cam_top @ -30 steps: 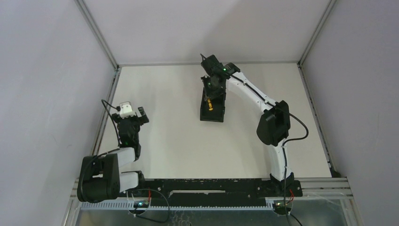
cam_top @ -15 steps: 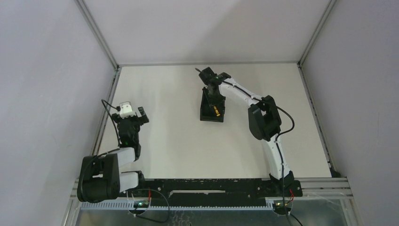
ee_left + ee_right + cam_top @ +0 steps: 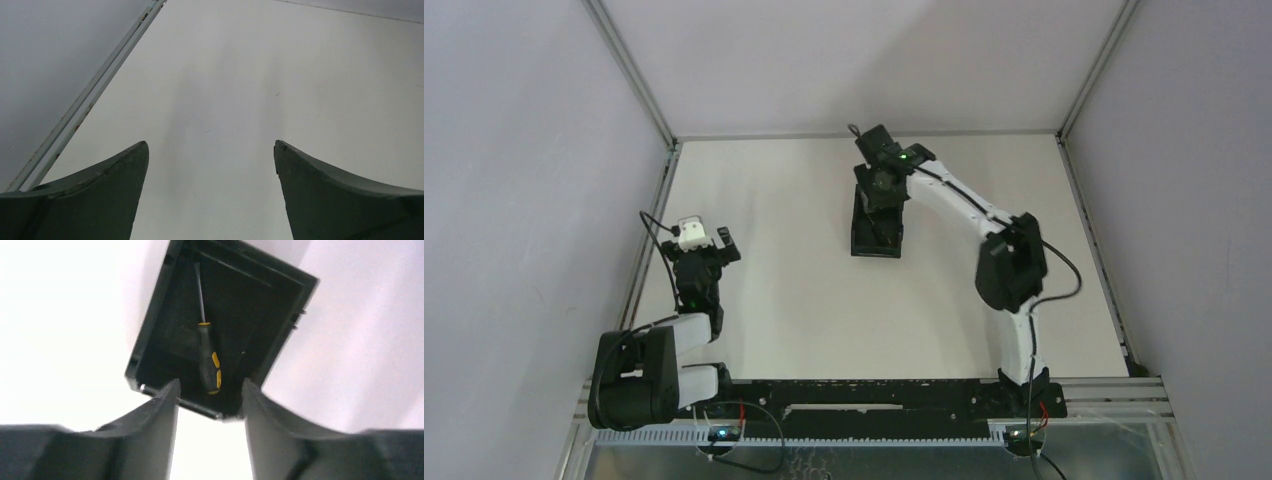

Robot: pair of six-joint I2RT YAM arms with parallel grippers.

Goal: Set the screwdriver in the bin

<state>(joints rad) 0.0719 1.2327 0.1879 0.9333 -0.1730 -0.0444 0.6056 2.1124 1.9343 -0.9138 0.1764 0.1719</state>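
Right gripper, jaws apart and empty, directly above the screwdriver inside the bin

Off-white matte tabletop, faint scuffs in the left wrist view. 3 pale grey-lilac panels: back wall, left wall, right wall. Aluminium rails at corners & table edges. Black bar along the near edge. Light soft, even.
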